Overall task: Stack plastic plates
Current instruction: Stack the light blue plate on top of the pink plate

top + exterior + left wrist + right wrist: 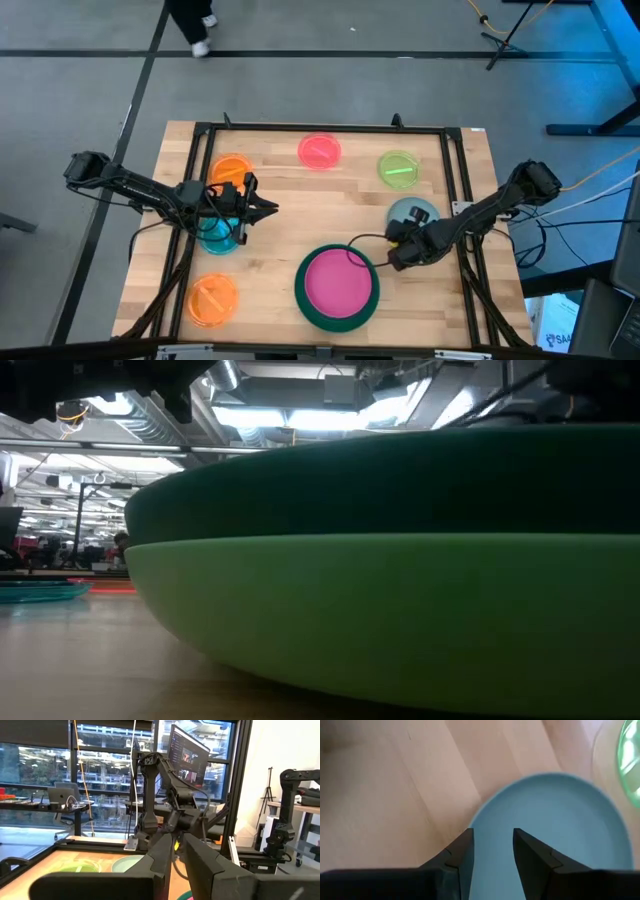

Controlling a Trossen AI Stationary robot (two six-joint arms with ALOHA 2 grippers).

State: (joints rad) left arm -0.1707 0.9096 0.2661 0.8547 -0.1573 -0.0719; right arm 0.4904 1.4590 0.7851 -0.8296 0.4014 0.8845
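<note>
Mint plate (400, 620), under the dark green plate (400, 480), fills the low view. Right gripper (492, 842), fingers spread, hovers at the grey-blue plate (555, 835), its rim between them, likely lining up to lift it. That plate lies at three o'clock on the table (280, 190), just beside the magenta plate (337, 282), which sits in the green stack at six. Left gripper (268, 209), at nine, seems nearly closed, empty, pointing across the table, the teal plate (218, 236) below its arm. Still loose: orange plates (213, 298) at seven and (232, 168) at ten, pink-red plate (320, 151) at twelve, lime plate (399, 168) at two
</note>
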